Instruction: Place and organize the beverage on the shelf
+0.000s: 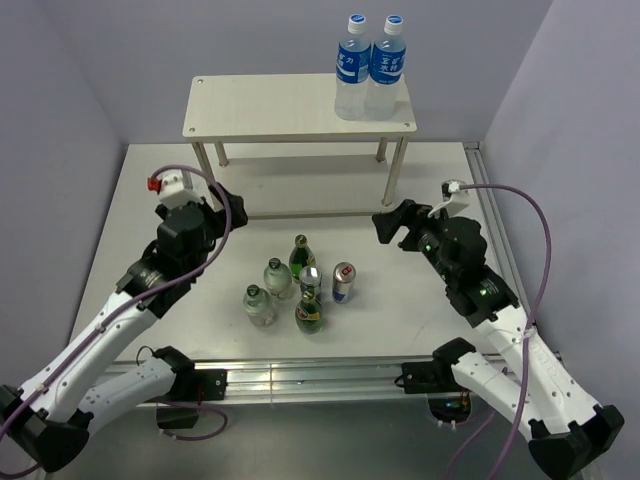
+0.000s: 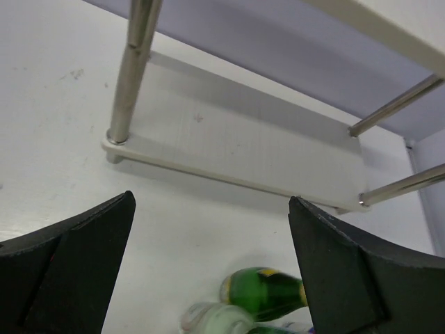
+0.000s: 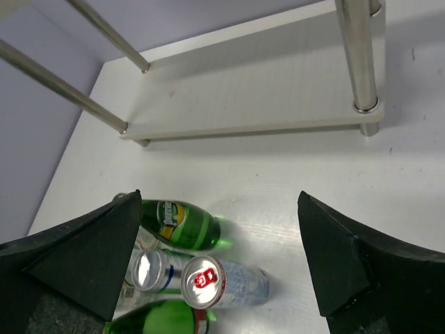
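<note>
The six drinks stand bunched on the table in front of the shelf (image 1: 270, 105): two dark-green bottles (image 1: 299, 257) (image 1: 309, 313), two squat clear bottles (image 1: 277, 278) (image 1: 259, 305) and two slim cans (image 1: 343, 282) (image 1: 310, 284). My left gripper (image 1: 232, 208) is open and empty, to the left of and behind the cluster. Its wrist view (image 2: 210, 202) shows a green bottle (image 2: 274, 292) below the jaws. My right gripper (image 1: 388, 225) is open and empty, to the right of and behind the cluster. Its wrist view (image 3: 219, 198) shows a green bottle (image 3: 181, 224) and a can (image 3: 208, 282).
Two tall water bottles with blue caps (image 1: 352, 65) (image 1: 388, 65) stand at the right end of the shelf's top board. The lower board (image 1: 300, 185) is bare, with thin legs (image 2: 132, 69) (image 3: 358, 56) at its corners. Pale lavender walls close the back and sides.
</note>
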You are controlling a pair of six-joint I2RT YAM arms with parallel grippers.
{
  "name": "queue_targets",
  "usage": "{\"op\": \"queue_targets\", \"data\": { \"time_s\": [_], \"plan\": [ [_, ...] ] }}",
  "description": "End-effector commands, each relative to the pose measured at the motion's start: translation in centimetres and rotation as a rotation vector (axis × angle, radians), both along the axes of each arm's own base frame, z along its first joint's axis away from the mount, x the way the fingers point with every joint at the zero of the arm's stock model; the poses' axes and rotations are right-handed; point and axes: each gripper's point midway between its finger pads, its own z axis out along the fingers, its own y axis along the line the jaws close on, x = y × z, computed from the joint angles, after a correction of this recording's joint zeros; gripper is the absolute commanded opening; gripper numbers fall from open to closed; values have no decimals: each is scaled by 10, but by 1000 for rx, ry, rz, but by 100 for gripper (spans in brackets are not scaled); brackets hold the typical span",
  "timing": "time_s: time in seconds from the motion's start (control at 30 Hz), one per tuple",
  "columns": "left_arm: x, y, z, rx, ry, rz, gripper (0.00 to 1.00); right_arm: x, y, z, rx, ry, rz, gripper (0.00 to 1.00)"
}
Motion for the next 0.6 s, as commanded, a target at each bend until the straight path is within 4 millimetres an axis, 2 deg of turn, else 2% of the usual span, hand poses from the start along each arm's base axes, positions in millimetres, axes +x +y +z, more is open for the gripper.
{"op": "queue_targets", "data": {
  "time_s": [0.0,0.03,0.07,0.1,0.13,0.17,0.23,0.27,0.4,0.57],
  "plan": [
    [-14,26,1,80,-54,86,99,-11,-5,15,-41,-54,-47,100],
    [-16,28,-1,94,-61,86,98,-17,-2,11,-55,-42,-30,100],
    [-19,32,-12,120,-51,108,98,-24,5,3,-69,-31,-3,100],
    [-23,35,-13,124,-62,109,98,-24,1,-2,-83,-30,-46,100],
    [-25,34,-24,128,-53,111,98,-28,2,-5,-86,-34,-57,100],
    [-27,37,-25,113,-59,128,98,-40,20,-20,-99,-16,-5,100],
    [-31,36,-40,93,-43,120,98,-47,17,-35,-122,10,-79,100],
    [-35,34,-39,47,-52,105,98,-60,32,-45,-143,21,-30,100],
    [-44,19,-39,31,-56,-18,99,-81,50,-78,-145,72,7,100],
    [-43,11,-42,46,-49,-58,99,-85,68,-125,-179,150,22,100]
  ]
}}
